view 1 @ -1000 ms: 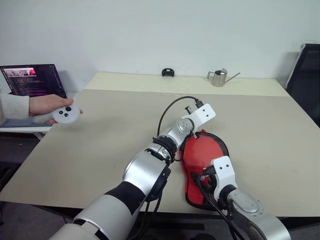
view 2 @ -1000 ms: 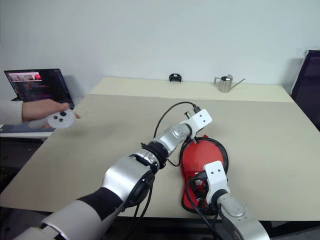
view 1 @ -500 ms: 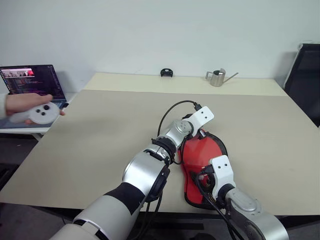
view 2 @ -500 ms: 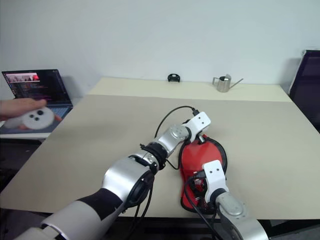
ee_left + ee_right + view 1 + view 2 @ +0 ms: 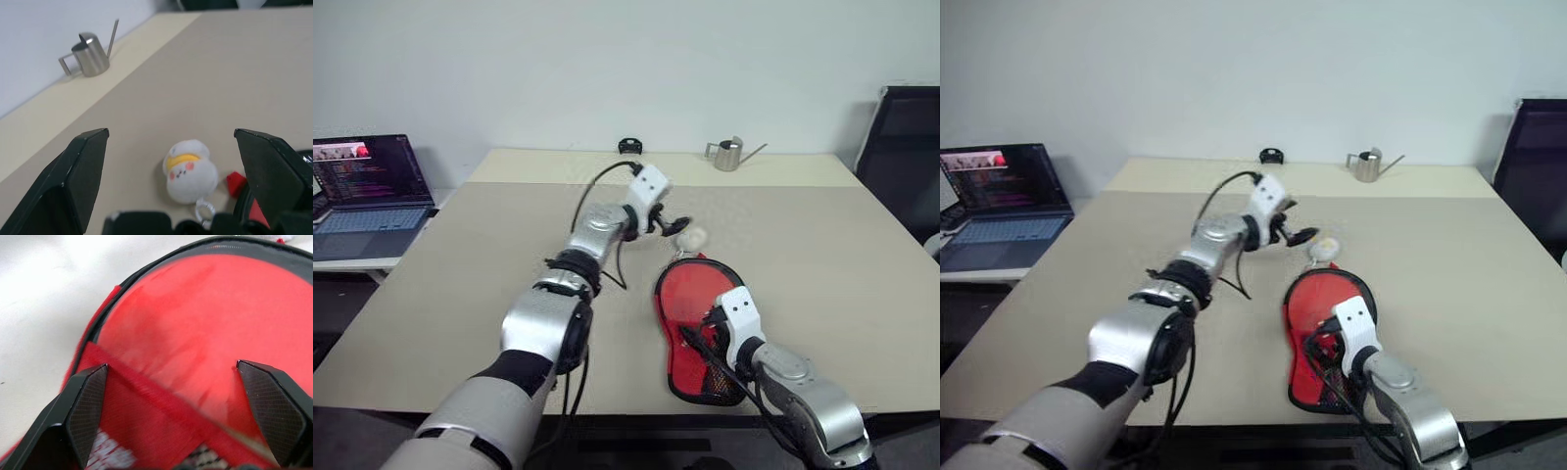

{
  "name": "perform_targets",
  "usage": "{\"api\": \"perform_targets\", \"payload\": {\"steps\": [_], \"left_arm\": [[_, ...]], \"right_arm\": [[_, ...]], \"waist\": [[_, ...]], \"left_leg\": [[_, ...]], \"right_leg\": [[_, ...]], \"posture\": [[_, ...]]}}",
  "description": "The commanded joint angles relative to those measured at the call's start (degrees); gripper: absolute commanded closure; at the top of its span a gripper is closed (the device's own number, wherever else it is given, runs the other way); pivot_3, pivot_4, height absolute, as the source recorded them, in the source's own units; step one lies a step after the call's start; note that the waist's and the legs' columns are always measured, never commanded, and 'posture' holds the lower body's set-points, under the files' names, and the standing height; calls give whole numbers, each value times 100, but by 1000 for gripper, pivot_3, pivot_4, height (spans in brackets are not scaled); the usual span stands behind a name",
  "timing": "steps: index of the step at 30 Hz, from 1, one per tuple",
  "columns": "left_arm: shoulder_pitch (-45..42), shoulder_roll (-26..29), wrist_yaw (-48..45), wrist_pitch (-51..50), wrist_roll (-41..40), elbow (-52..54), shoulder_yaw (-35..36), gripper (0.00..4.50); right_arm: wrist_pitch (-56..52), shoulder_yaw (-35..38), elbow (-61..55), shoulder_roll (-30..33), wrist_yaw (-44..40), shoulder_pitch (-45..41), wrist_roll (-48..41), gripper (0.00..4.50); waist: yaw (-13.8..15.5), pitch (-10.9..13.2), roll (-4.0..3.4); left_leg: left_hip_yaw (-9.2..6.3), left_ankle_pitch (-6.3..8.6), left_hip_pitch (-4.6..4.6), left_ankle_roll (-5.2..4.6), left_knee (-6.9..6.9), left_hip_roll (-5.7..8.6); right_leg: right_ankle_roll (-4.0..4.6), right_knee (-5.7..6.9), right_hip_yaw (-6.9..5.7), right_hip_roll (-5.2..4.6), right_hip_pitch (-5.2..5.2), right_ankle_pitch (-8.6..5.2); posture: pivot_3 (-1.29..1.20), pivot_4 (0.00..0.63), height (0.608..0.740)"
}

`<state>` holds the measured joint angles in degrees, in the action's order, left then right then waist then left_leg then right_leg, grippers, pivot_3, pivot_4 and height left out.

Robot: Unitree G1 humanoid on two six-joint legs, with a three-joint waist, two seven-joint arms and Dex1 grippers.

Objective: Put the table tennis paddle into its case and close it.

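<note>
We see the red case (image 5: 697, 328) lying flat near the table (image 5: 489, 255) edge; our right gripper (image 5: 181, 396) hangs wide open over it, maybe to press it; our left gripper (image 5: 168, 161) is open, empty, facing the charm (image 5: 190, 171).

— Anything legible here?
— Nothing. The laptop (image 5: 367, 181) screen shows lines of coloured text (far too small to make out), and the white print on the case (image 5: 195, 347) is blurred past reading.
</note>
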<state>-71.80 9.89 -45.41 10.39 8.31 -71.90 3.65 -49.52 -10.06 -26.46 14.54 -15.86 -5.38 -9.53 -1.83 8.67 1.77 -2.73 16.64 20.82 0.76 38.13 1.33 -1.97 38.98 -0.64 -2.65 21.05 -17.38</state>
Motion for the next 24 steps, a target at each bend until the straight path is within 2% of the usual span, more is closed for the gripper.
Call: {"api": "perform_targets", "payload": {"steps": [1,4,7,9,12,17,24], "left_arm": [[584,383,-860,-195,-464,818,80,19],[1638,897,-1731,-975,-1020,2380,119,19],[2690,1208,-2097,-1964,-1529,4064,70,19],[3293,1308,-2100,-2571,-1856,5064,58,19],[3747,1202,-1777,-3037,-2065,5952,-40,19],[3929,1074,-1550,-3273,-2198,6591,-353,19],[3645,1031,-1661,-3173,-2266,6447,-788,19]], "right_arm": [[-118,191,764,318,-217,146,-17,0],[-13,243,898,565,-433,18,-50,0],[104,359,1070,766,-656,-199,-127,0],[136,428,1106,881,-811,-332,-220,0],[267,485,1197,1147,-1098,-508,-279,0],[413,660,1096,1629,-1646,-661,-493,0],[152,1294,486,2414,-2468,-658,-1260,0]], "waist": [[11,0,0],[5,3,-3],[34,4,-1],[103,5,-1],[203,5,-1],[224,10,-7],[175,42,-33]], "left_leg": [[-1,0,2,0,0,0],[-4,0,8,0,-2,2],[-7,0,11,-1,-2,1],[-11,0,14,-1,-1,4],[-13,0,15,-2,0,10],[-12,0,20,-3,-1,12],[-11,0,63,-4,-7,11]], "right_leg": [[0,-1,1,0,0,0],[2,-2,6,-6,2,0],[4,-3,10,-12,5,-1],[6,-6,1,-21,2,-1],[6,-13,-3,-32,3,-1],[6,-16,-3,-33,-4,-2],[17,-14,-4,-29,40,-8]], "posture": [[0,150,740],[0,150,740],[0,150,740],[0,150,740],[0,150,740],[0,150,740],[0,150,740]]}}
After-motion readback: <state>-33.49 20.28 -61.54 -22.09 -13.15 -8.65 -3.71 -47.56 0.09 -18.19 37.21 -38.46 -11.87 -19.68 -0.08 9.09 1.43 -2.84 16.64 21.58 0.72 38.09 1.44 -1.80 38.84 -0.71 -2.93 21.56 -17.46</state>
